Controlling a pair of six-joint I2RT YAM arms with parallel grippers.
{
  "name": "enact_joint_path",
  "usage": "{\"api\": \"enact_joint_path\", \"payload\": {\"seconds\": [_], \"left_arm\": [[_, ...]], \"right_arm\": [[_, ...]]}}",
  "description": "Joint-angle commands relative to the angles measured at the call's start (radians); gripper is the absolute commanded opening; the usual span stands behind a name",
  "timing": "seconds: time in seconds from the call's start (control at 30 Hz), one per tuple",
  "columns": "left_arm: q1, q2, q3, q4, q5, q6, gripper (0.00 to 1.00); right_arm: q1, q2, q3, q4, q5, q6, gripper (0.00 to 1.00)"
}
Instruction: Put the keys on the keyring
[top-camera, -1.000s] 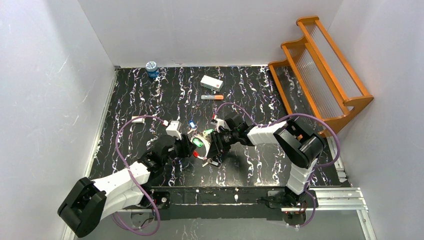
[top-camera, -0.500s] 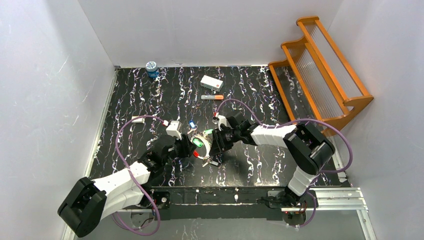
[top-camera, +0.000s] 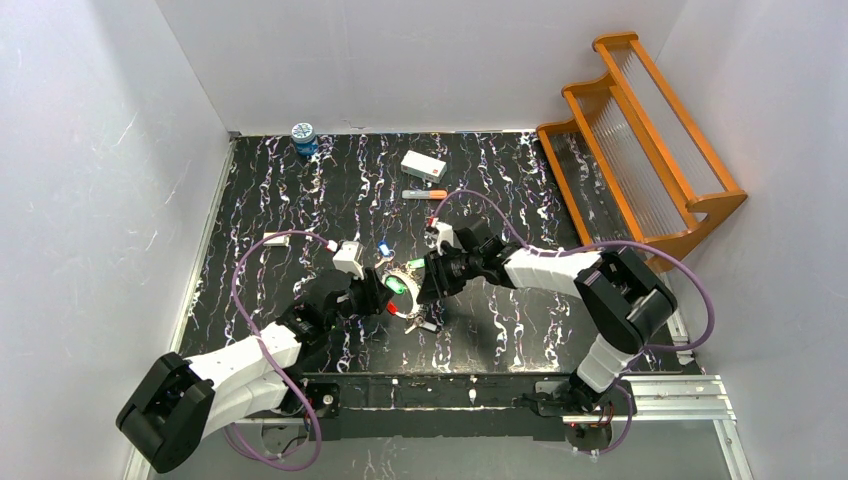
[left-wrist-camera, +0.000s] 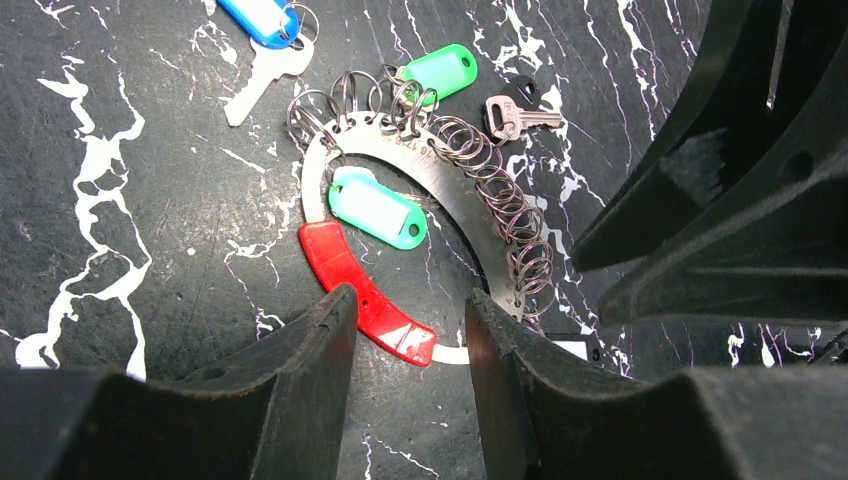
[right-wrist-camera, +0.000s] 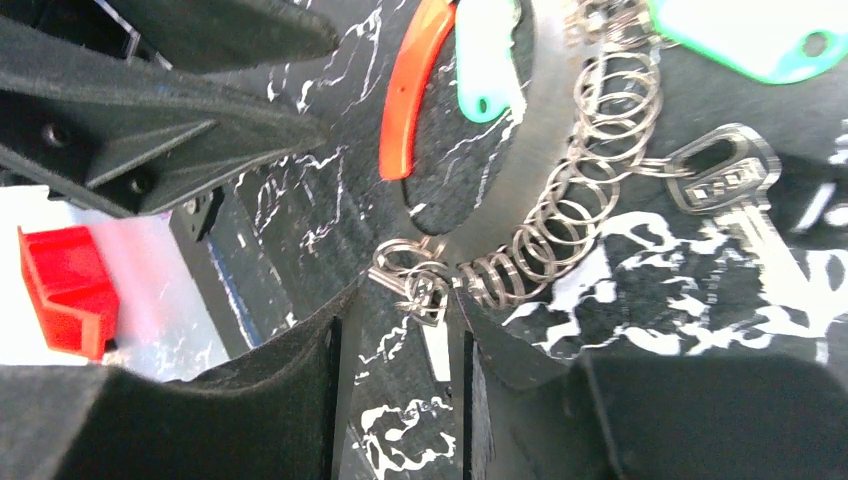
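Your left claw (left-wrist-camera: 405, 300) straddles the flat silver-and-red keyring loop (left-wrist-camera: 400, 150), your right claw (right-wrist-camera: 400, 310) a small silver key (right-wrist-camera: 437, 345) — jaws parted, grip impossible to tell.

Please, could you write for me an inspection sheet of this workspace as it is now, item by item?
Surface: black marbled table, no spill seen.
Job's things: keyring lies flat between the arms, with a green tag inside it; blue-tagged key lies beside it; black-headed key lies by its small rings.
Clutter: small blue container, white box and orange-tipped marker at the far side.
Hands: left hand straddles the keyring's red part; right hand straddles a small key at the rim; whether either grips cannot be told.
Cables: purple cables loop beside each arm.
Surroundings: orange rack at the right, white walls.
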Motion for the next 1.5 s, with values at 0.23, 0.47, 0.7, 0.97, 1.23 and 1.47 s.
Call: {"api": "enact_joint_path", "payload": {"seconds": [0.23, 0.47, 0.7, 0.97, 1.23, 1.47], "left_arm": [[0.003, 0.004, 0.005, 0.008, 0.003, -0.003, 0.42], [0.004, 0.026, 0.006, 0.010, 0.001, -0.012, 0.41], [0.003, 0.029, 0.008, 0.009, 0.002, -0.009, 0.41], [0.003, 0.016, 0.007, 0.000, -0.001, -0.006, 0.41], [0.003, 0.005, 0.004, -0.007, -0.005, -0.006, 0.41], [0.003, 0.005, 0.006, -0.013, -0.005, -0.005, 0.41]], "right_arm": [[-0.053, 0.063, 0.074, -0.054, 0.033, -0.006, 0.44], [-0.043, 0.138, 0.068, -0.025, -0.062, 0.020, 0.30], [-0.013, 0.132, 0.049, 0.079, -0.180, 0.065, 0.17], [-0.013, 0.032, -0.012, 0.148, -0.175, 0.065, 0.32], [-0.020, -0.009, 0.015, 0.047, -0.051, 0.008, 0.36], [-0.019, 0.021, 0.059, -0.080, 0.051, -0.083, 0.36]]}}
